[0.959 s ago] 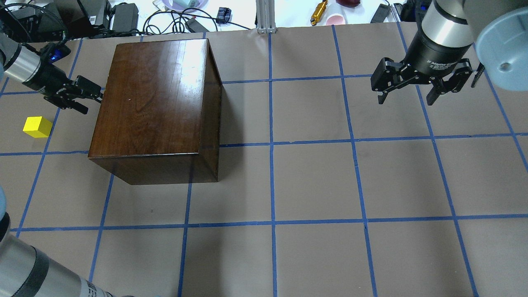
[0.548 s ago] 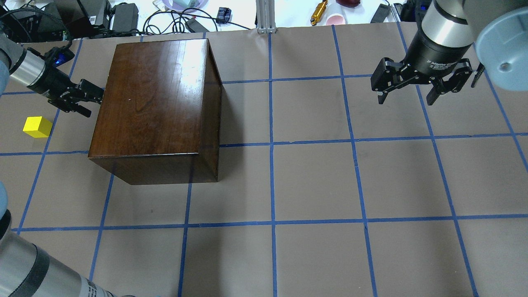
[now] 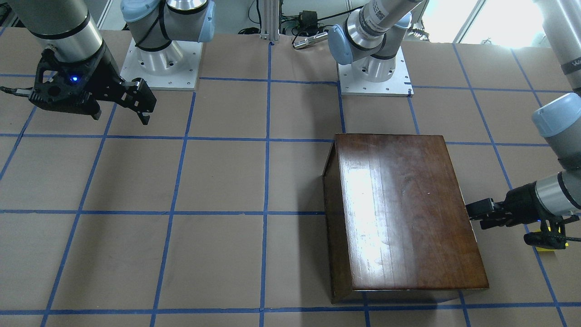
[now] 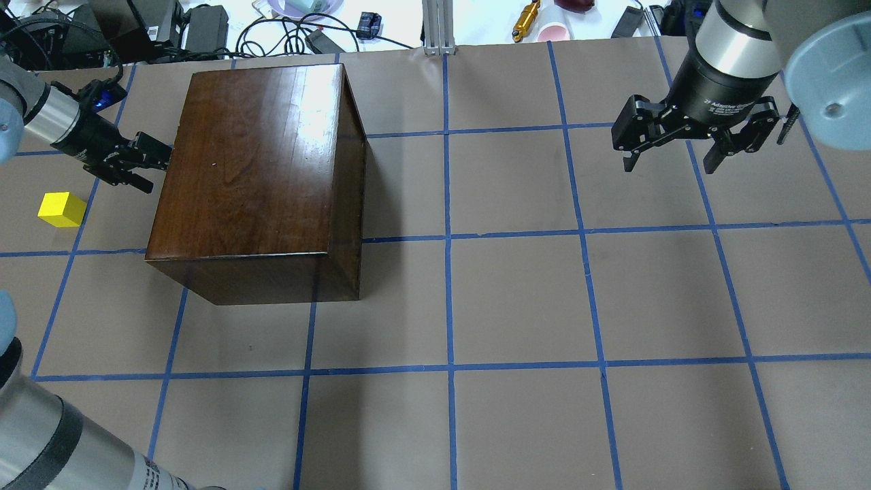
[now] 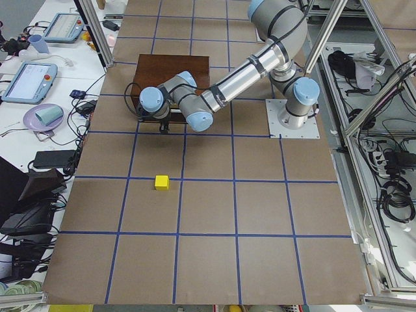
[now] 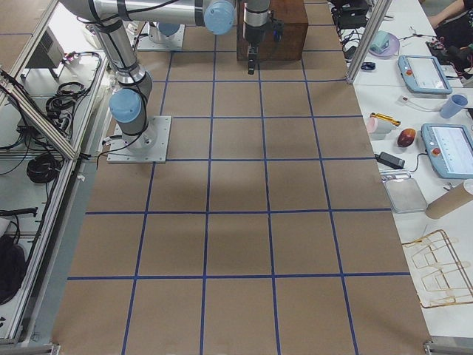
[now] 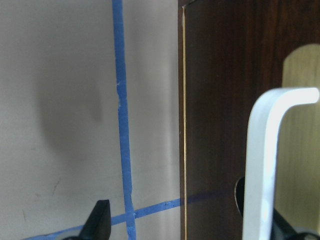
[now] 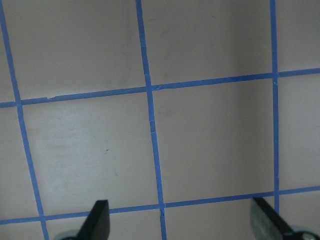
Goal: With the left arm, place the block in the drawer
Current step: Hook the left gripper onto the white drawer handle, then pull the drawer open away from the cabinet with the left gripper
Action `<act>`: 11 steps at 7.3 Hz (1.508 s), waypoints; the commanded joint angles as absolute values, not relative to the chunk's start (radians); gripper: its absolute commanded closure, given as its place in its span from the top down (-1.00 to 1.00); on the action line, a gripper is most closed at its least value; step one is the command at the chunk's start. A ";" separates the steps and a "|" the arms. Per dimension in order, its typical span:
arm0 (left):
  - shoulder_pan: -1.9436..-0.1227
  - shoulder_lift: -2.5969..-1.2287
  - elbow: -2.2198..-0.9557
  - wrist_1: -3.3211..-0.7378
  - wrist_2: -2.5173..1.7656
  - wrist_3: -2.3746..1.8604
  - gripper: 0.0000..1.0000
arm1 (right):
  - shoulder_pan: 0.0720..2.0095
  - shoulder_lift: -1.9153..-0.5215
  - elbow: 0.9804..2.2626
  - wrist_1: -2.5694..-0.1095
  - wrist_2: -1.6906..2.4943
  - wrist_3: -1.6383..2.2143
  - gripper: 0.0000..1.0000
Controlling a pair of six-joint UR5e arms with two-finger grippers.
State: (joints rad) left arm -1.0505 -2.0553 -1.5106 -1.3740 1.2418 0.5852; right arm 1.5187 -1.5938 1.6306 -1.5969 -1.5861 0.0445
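Edging nearer the glossy box [image 4: 258,170], left tool [image 4: 155,169] gapes astride its bent pale handle [image 7: 262,165], right tool [image 4: 670,163] likewise spread.

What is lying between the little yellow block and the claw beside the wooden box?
Nothing solid. In the overhead view, only bare brown table paper and one blue tape line separate the yellow block from the left gripper.
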 commanded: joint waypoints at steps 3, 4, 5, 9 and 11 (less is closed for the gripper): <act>-1.046 -2.056 -1.505 -1.370 1.250 0.594 0.97 | 1.519 -1.594 1.631 -1.597 -1.586 0.044 1.00; -1.045 -2.057 -1.505 -1.364 1.252 0.594 0.96 | 1.519 -1.594 1.631 -1.597 -1.586 0.044 1.00; -1.043 -2.057 -1.505 -1.362 1.255 0.595 0.96 | 1.519 -1.594 1.631 -1.597 -1.586 0.044 1.00; -1.005 -2.054 -1.503 -1.356 1.255 0.600 0.96 | 1.519 -1.594 1.631 -1.597 -1.588 0.044 1.00; -1.000 -2.054 -1.503 -1.351 1.256 0.600 0.95 | 1.519 -1.594 1.631 -1.597 -1.588 0.044 1.00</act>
